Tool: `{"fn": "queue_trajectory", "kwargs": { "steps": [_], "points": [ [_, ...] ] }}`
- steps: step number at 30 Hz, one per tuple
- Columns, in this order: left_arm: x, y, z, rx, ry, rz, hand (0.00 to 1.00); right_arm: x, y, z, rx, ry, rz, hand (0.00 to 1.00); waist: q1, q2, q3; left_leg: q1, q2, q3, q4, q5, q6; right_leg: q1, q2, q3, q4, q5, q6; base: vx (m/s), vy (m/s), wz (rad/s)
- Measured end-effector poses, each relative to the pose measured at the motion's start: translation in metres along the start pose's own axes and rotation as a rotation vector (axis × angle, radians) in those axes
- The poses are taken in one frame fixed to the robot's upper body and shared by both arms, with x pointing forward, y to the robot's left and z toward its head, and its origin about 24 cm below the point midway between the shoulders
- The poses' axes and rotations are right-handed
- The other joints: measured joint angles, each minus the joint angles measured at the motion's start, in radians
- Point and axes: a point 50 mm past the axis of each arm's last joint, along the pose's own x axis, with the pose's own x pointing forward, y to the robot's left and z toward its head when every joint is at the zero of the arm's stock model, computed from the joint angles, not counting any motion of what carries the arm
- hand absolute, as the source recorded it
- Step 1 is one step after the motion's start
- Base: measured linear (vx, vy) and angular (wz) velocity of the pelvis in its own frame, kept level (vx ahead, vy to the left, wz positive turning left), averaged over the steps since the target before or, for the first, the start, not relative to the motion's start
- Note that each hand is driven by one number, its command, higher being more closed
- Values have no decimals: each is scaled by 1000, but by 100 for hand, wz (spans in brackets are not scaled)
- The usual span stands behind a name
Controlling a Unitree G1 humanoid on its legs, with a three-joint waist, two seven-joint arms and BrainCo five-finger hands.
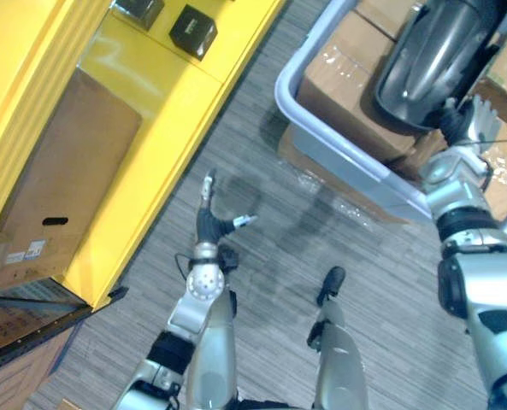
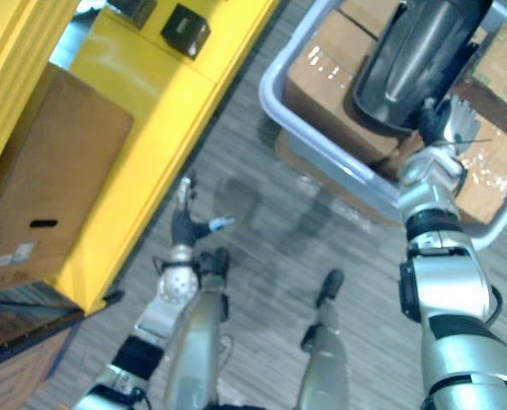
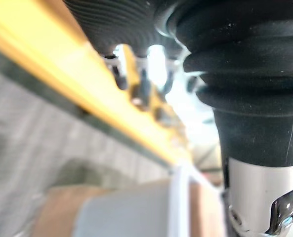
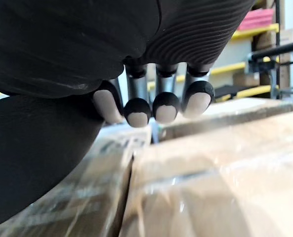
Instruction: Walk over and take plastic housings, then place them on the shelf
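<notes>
A large dark plastic housing [image 1: 433, 51] lies on top of cardboard boxes [image 1: 343, 77] inside a grey-blue cart [image 1: 338, 141] at the upper right. My right hand [image 1: 471, 124] is at the housing's near end, open, its fingers spread over the boxes beside it. In the right wrist view the straight dark-tipped fingers [image 4: 166, 106] hang above the wrapped cardboard [image 4: 210, 187], with the housing [image 4: 32, 163] close alongside. My left hand [image 1: 209, 224] hangs open over the carpeted floor, holding nothing. The yellow shelf [image 1: 176, 94] runs along the left.
A big cardboard box [image 1: 65, 162] sits on the shelf's lower level. Two small black boxes [image 1: 193, 30] stand on the same level. Grey striped floor [image 1: 270, 222] lies between the shelf and the cart. A wooden pallet edge [image 1: 14, 342] shows at the lower left.
</notes>
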Motion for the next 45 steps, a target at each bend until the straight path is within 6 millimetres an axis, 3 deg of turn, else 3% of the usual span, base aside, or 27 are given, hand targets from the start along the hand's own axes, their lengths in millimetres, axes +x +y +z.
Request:
{"fn": "queue_trajectory", "kwargs": {
  "steps": [6,11,17,22,26,28,32,40,45],
  "points": [
    [30,-3,30,11,-137,8,0,-3,1,15,53,-41,-30,100,-23,0,0,3,3,13,9,-1,1,-6,0,23,3,6,-1,-9,27,-7],
    [47,-8,43,12,-180,22,0,-6,2,30,101,-70,-55,100,-27,-1,0,3,8,34,16,-5,6,-21,0,46,9,12,-4,-13,21,-12],
    [85,-26,61,79,-196,-8,0,-12,8,41,179,-60,-42,100,-59,-1,0,3,12,37,19,-5,5,-24,4,52,10,14,-7,-3,7,-3],
    [124,-35,92,107,-211,-33,0,-8,0,71,244,-106,-59,100,-88,-11,6,2,17,60,22,-5,5,-44,5,78,10,25,-11,-5,13,-12],
    [140,-36,107,56,-181,-55,0,-6,-6,87,273,-137,-68,100,-109,-17,9,2,27,62,26,-7,2,-45,14,84,10,27,-13,-1,0,-7],
    [149,-31,117,24,-178,-59,0,-6,-9,99,278,-176,-74,100,-112,-41,22,10,40,80,38,-17,-2,-50,23,107,10,30,-17,-20,-4,-28],
    [160,-25,126,-61,-143,-95,0,-7,-12,114,261,-248,-70,100,-125,-66,36,12,46,108,54,-29,0,-63,23,137,9,35,-16,-32,-1,-21],
    [172,-27,145,-394,-64,-227,0,-13,-4,125,206,-323,14,100,-143,-70,38,12,52,114,53,-31,-1,-68,27,142,8,41,-16,-9,-6,-3],
    [175,-21,149,-450,-64,-282,0,-15,-3,130,169,-369,33,100,-146,-70,38,12,56,114,53,-32,-2,-68,31,143,5,41,-16,0,0,0]
  ]
}}
